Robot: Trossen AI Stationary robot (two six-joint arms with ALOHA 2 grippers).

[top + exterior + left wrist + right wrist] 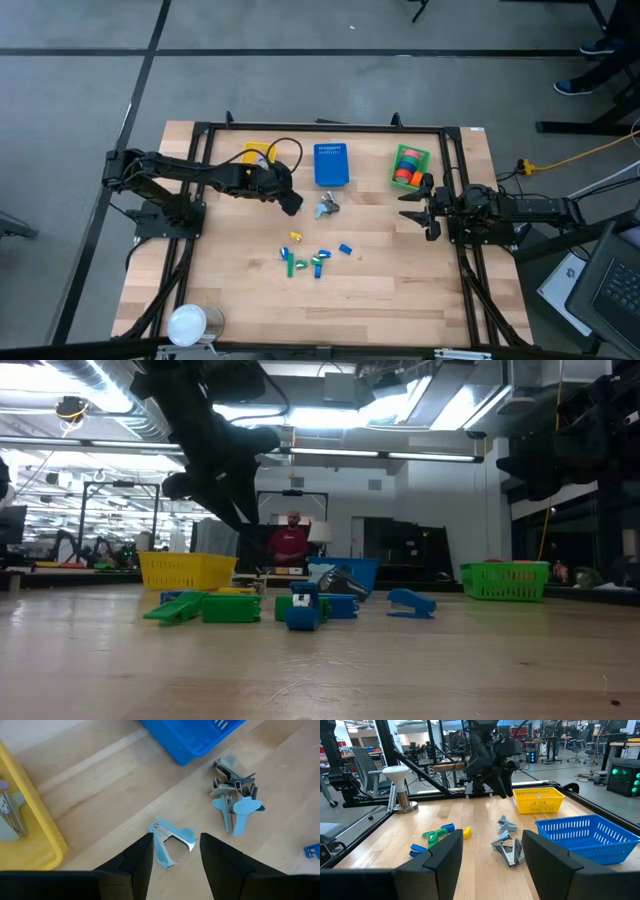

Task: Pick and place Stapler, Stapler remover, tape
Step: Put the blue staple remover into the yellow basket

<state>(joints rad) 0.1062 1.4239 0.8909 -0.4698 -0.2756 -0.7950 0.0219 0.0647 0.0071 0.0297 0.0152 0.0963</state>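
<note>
Our left gripper (175,852) hung with its fingers spread over a lone staple remover (172,840) lying on the table (420,280) beside the blue basket (331,165), ready to grasp it.

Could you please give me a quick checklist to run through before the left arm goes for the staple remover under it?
1. Left gripper open above the table: ok.
2. Single staple remover lined up between its fingers: ok.
3. That remover lying apart from the pile of removers: ok.
4. Blue basket standing clear of the descent: ok.
5. Right gripper open and waiting at the right side, away from the target: ok.
6. Which basket the remover belongs in: cannot tell.
</note>
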